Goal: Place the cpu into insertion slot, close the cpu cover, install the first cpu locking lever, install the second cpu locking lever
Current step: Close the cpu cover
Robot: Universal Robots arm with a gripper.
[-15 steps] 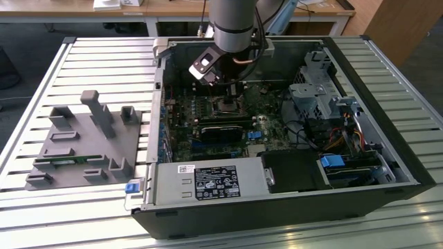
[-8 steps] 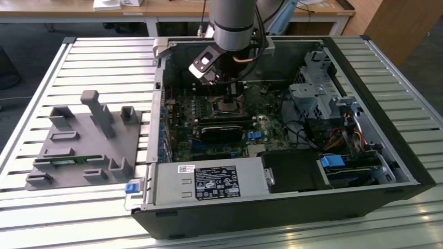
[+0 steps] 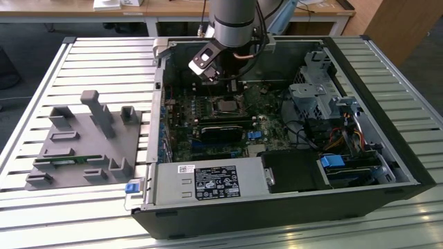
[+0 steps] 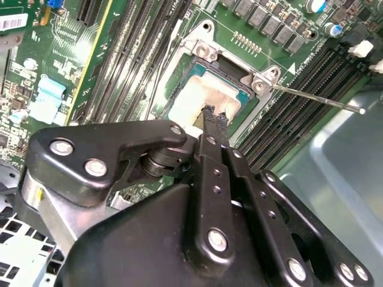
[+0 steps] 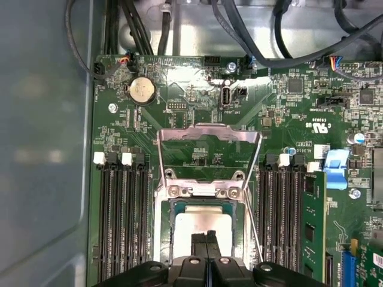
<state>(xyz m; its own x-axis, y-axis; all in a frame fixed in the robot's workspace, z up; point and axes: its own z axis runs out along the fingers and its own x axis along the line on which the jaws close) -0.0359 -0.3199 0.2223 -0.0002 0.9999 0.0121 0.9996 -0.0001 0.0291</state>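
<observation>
Found a black, open-sided computer case [image 3: 277, 215] lying flat on a slatted silver metal counter [image 3: 104, 57], with the green motherboard [image 3: 183, 129] exposed inside. Noted the grey robot arm [image 3: 232, 21] reaching down into the case, its black gripper [image 3: 215, 80] hanging directly above the processor area. Observed in both wrist views two black fingers [image 5: 199, 245] [image 4: 209, 122] pressed together with no gap, clamped on nothing, tips set over the middle of the small flat square silver-grey cpu [image 5: 182, 233] [image 4: 191, 101]. Cannot confirm contact between tips and chip face. Located the cpu seated flat inside the small square insertion slot [image 5: 203, 205] [image 4: 239, 98] with its silver metal surround, chip edges lining up with the slot's rim. Recorded the thin silver square-frame cpu cover [image 5: 209, 130] swung open on its hinge, standing back from the slot, with green board visible through its window. Recorded one thin silver wire locking lever [image 4: 317, 100] [image 5: 254, 221] unlatched, sticking out from a corner of the slot across the long black memory slots [image 4: 293, 113] alongside. Noted a round silver coin battery [image 5: 142, 91] on the board beyond the open cover. Logged a grey plastic fixture block with upright posts [image 3: 76, 150] on the counter at the exterior view's left of the case, well apart from the gripper.
</observation>
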